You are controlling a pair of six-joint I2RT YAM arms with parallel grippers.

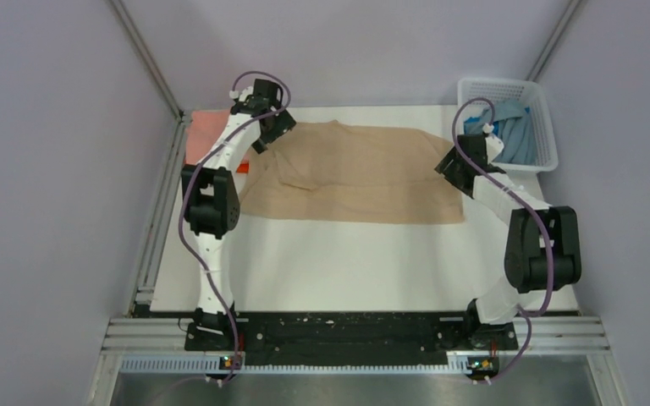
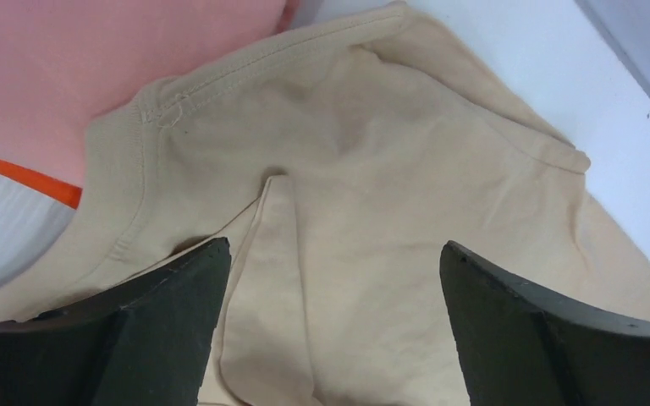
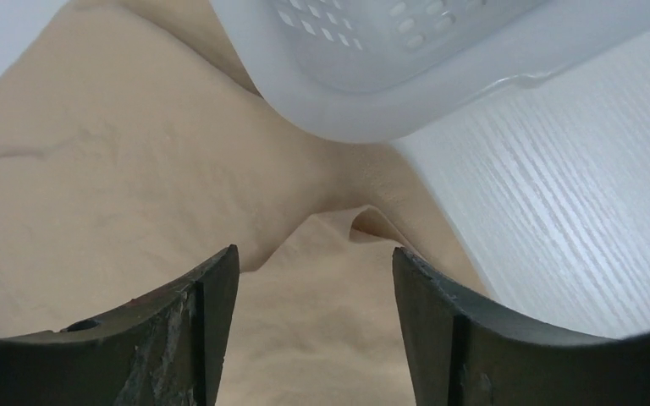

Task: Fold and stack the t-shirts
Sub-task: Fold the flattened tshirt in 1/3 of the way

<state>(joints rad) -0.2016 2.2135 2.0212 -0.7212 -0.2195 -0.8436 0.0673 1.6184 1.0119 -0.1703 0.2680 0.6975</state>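
Surface: a white surface (image 1: 347, 262) is enclosed by pale grey walls, with both arm bases bolted at its near edge.
Task thing: the tan t-shirt (image 1: 364, 173) is spread fairly flat across the far half of the surface, with some creases and a loose fold near its left end.
Long axis: the tan t-shirt is laid left to right, parallel to the near edge.
Left pincer: the left pincer (image 1: 275, 127) is held spread over the shirt's left end, just inside a stitched hem; nothing is pinched.
Right pincer: the right pincer (image 1: 457, 161) is held spread over the shirt's right edge, above a small raised ruck; nothing is pinched.
Nearer arm: each end is served by the arm on its own side, and neither end is reached more easily by the other arm.
Stack side: the salmon pink t-shirt (image 1: 207, 135) is laid at the far left, with the orange t-shirt (image 2: 25, 173) showing beneath it and the tan hem overlapping its corner.
Supply side: the blue t-shirts (image 1: 512, 135) are kept in the white basket (image 1: 542, 101), just beyond the right pincer.
Coming move, as judged: a fold across the long axis is likely called for, with both ends gripped.
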